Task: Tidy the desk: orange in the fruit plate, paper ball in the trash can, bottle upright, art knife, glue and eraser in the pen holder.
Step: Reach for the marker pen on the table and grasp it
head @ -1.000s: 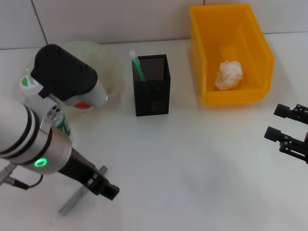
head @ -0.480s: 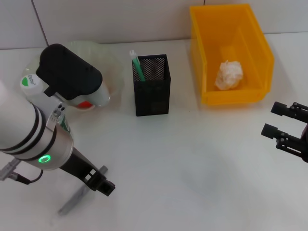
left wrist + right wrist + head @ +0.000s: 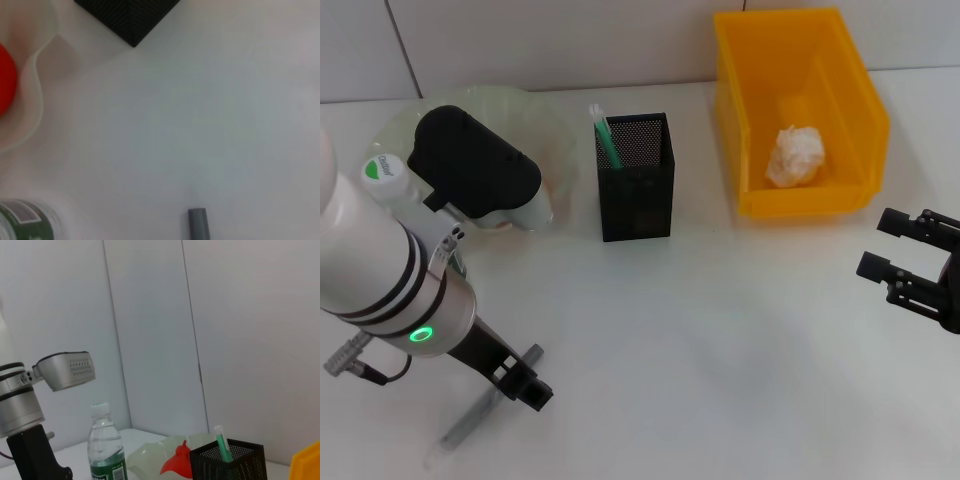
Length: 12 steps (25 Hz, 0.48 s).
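Head view: left gripper sits low in the lower left of the frame, right over the upper end of the art knife, a slim grey stick lying on the white desk. Knife's long axis runs diagonal, from the gripper tip down-left toward the bottom edge. Whether the left fingers are spread or pinched I cannot tell, they are foreshortened and dark. Left wrist view only catches the grey end of the knife near its bottom edge, no fingers visible.

Right gripper hovers at the right edge, mid-height, fingers spread apart, holding nothing, well apart from the knife. So the left arm is clearly the nearer one for this pick.

Rest of the task, judged from the layout: paper ball already lies inside the trash can at upper right. Orange is in the fruit plate at upper left, mostly hidden by the arm in head view. Bottle stands upright next to the plate. Pen holder is at upper centre with a green-and-white stick, likely the glue, poking out. Eraser not seen.

Likely next: close across the knife's width, lift, carry up-right to the pen holder. Grip must cross the diagonal axis, else the thin body may slip
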### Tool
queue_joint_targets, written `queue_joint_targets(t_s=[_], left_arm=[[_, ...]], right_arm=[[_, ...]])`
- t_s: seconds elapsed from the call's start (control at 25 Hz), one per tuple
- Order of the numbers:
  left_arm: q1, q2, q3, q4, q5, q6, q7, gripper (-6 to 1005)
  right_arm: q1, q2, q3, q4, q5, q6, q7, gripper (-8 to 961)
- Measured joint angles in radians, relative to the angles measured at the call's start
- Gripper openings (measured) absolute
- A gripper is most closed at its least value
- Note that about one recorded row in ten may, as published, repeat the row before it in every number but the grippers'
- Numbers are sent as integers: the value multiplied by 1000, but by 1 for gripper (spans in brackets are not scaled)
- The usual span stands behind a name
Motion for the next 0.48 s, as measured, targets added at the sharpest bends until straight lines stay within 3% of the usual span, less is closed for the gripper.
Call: queue_joint_targets(t_s=[0.48], left_arm=[[-27, 0, 26, -44, 0, -2, 0, 712]], right_arm=[[1, 1, 0, 1, 0, 5, 0, 631]])
